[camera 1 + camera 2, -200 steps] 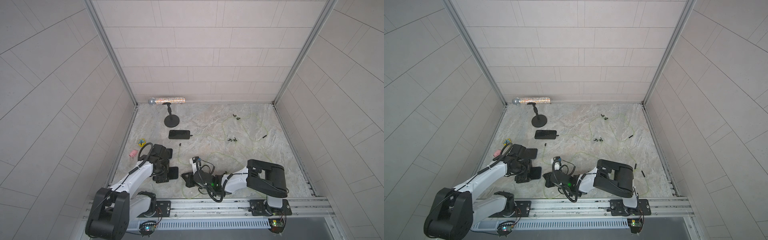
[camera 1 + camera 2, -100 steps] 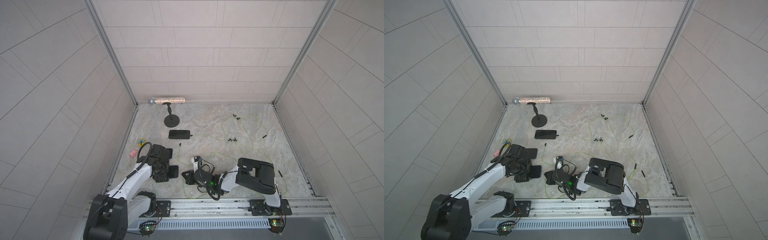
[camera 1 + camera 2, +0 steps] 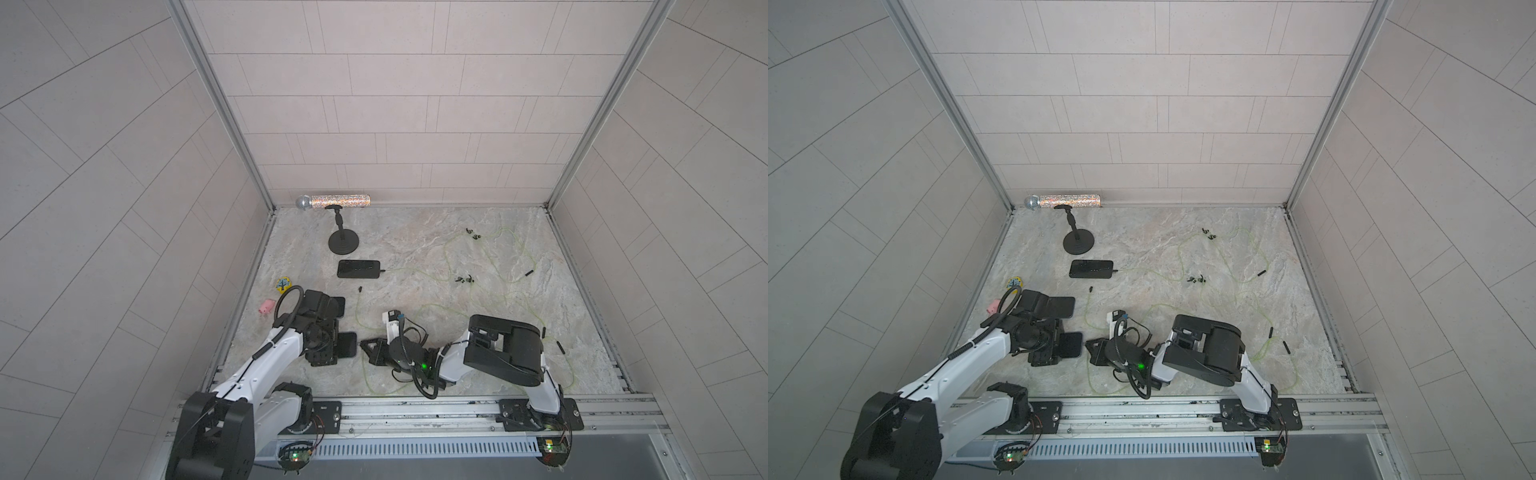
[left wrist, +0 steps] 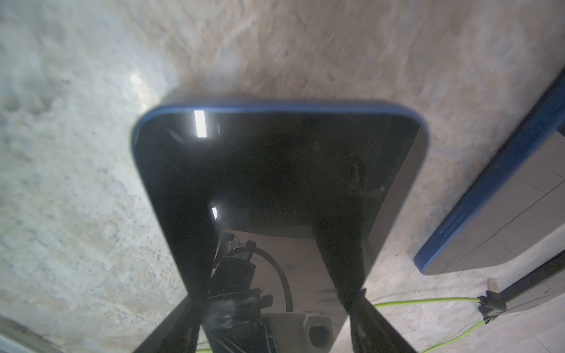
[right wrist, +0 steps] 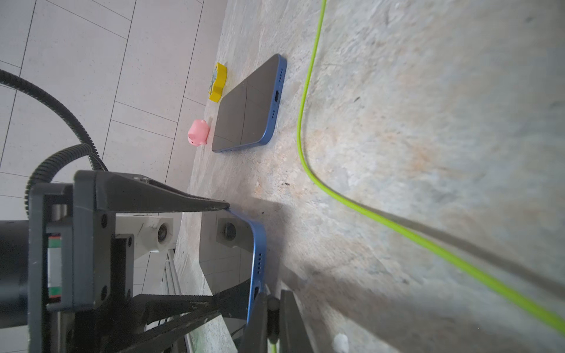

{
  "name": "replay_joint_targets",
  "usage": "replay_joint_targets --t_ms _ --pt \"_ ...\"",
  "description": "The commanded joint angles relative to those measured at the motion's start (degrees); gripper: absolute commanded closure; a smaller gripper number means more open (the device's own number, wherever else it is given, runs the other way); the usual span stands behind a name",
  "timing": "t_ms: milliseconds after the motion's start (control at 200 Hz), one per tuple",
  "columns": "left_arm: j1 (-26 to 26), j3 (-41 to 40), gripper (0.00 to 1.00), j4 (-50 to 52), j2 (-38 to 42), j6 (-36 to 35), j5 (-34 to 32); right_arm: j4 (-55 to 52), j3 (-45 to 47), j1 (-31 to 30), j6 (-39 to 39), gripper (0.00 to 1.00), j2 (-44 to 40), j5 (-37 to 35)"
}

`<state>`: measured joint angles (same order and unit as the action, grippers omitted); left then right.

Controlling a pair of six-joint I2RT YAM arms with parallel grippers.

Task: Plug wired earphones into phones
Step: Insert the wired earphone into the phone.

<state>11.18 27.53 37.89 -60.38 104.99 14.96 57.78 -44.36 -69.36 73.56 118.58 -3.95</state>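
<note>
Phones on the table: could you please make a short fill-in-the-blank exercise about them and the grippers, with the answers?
1. The left gripper holds the near phone, whose frame is ___.
2. The right gripper pinches the ___ of an earphone cable at that phone's port end.
3. Near the second blue phone lie a yellow toy and a small rounded toy, which is ___.
Answers: blue; plug; pink.

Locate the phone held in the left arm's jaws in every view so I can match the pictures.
In a top view: near phone by the rail, left of centre.
In a top view: near phone, same spot.
Left wrist: screen up, in the left gripper, jaws on its long edges.
Right wrist: its blue port end by the right gripper, shut on a plug.
Landmark: second phone, lying alongside in all views.
</note>
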Motion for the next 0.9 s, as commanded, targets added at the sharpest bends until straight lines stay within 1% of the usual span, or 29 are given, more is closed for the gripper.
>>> replay_joint_targets --t_ms 0,250,460,896 --pt "0.38 -0.76 0.26 1.27 1.12 -0.09 -0.26 1.98 0.13 0.09 1.50 1.00 1.17 -0.38" --pt "0.27 -0.82 0.26 1.23 1.58 0.07 -0.56 4.33 0.76 0.19 2.20 1.00 1.73 -0.45" --pt "0.30 -0.88 0.26 1.14 1.67 0.28 -0.51 1.22 -0.03 0.27 2.03 1.00 1.73 -0.01" --pt "0.27 -1.10 0.26 0.70 2.20 0.66 -0.52 2.16 -0.90 0.20 1.59 1.00 2.26 1.88"
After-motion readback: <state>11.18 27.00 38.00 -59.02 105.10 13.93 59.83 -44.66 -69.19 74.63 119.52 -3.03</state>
